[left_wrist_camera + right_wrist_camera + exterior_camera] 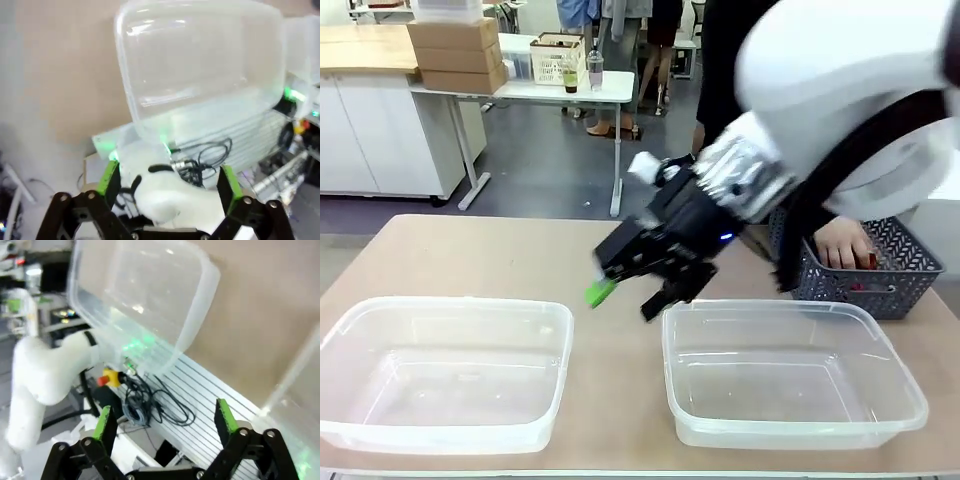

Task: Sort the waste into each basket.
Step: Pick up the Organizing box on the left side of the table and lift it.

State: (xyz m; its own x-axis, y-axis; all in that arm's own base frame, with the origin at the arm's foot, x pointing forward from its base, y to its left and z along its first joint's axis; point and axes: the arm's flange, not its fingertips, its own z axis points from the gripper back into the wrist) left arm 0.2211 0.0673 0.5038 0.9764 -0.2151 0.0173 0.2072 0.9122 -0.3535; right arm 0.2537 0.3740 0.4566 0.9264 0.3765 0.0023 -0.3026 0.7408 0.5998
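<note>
Waste (868,263) lies in the dark grey lattice basket (890,270) at 3 o'clock on the table (470,255), and you can see little of it: a patch of red beside the person's hand (844,245), which reaches down into that basket. The basket wall and the arm hide whatever else is in there. Both clear tubs hold nothing: the left tub (450,302) sits at 7 o'clock and the right tub (770,306) at 5 o'clock, with a strip of bare table between them.

Your right gripper (632,298) hangs over the table's middle, just off the right tub's 11 o'clock corner, jaws spread wide with nothing between them. Your left gripper (169,180) is likewise spread wide and bare, with a clear tub ahead at its 12 o'clock.

Expect the cans to be light, smooth and thin-walled, so a hard squeeze will likely dent them and a loose one may let them slip. Take each across the round body near mid-height, pads square to the wall. The bottles should be lighter and springy, and will probably buckle and roll under the pads. Grip across the labelled waist rather than the cap or the tapered shoulder. If the person offers a piece, approach from the side opposite their fingers.
</note>
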